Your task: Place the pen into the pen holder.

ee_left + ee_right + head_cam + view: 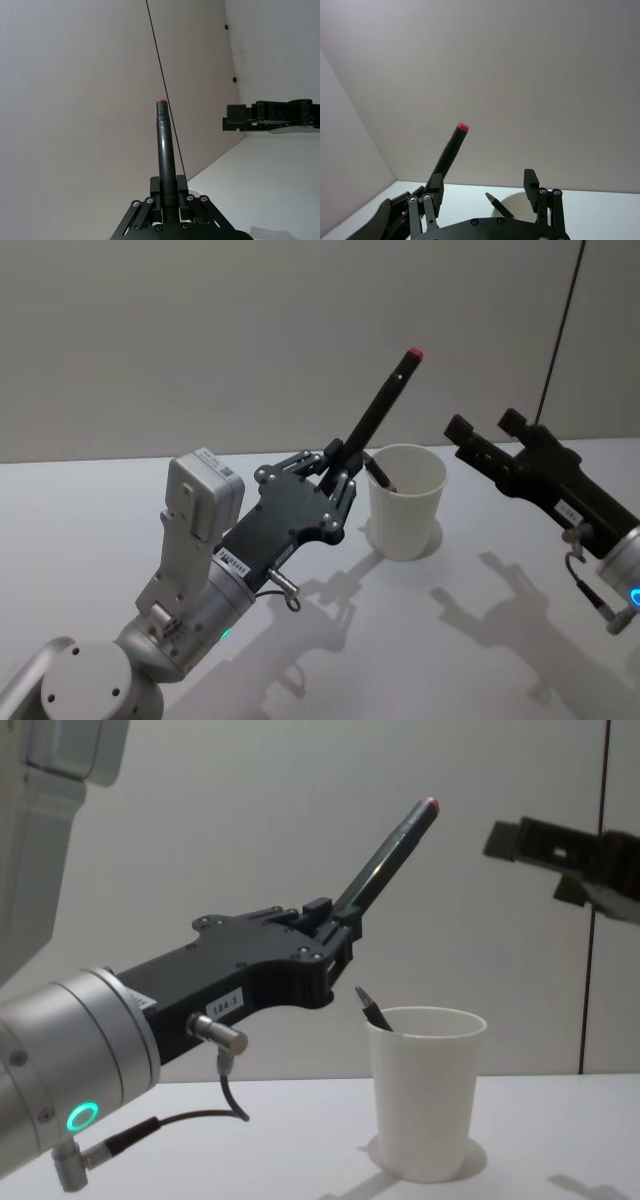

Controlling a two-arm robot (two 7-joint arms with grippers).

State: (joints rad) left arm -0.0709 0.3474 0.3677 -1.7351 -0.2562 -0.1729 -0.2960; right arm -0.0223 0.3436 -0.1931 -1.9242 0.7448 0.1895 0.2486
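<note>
Pen (382, 402) clamped in the left gripper (340, 468) at centre, lower end hidden inside it, beside the cup (405, 525); right gripper (486, 425) gapes empty, upper right.

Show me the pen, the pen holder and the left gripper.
pen (382, 400), head view, middle of its barrel.
pen holder (405, 525), head view, outer wall.
left gripper (338, 930), chest view, between the tips of the jaws clamping the pen.

A bare lab-like test room: a plain white table (100, 540), blank pale walls (200, 340) behind the table, a thin dark seam running down the wall.
</note>
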